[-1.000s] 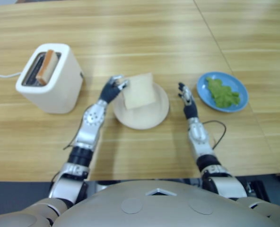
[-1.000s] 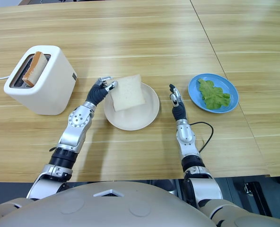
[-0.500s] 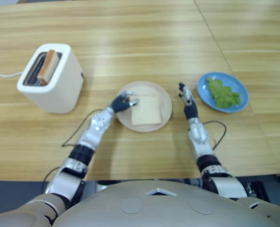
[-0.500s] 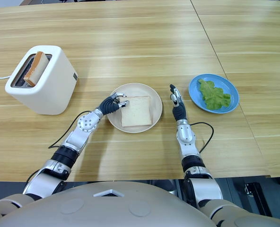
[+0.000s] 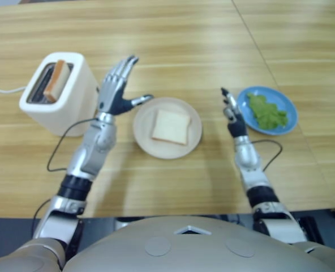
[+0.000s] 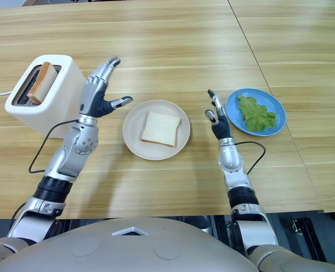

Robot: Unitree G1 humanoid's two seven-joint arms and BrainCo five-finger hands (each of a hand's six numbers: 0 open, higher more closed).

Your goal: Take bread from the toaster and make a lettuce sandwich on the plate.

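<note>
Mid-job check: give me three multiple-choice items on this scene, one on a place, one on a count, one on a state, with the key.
1. Where is the lettuce?
A. on the blue plate
B. in the toaster
C. on the beige plate

2. How many bread slices lie on the beige plate?
A. none
B. one
C. two

3. The left robot hand is:
A. shut on bread
B. open, holding nothing
C. resting on the toaster

Key: 1 A, the green leaf sits on the blue plate at the right. 2 B, a single slice lies flat there. 3 B, its fingers are spread, raised between toaster and beige plate.
</note>
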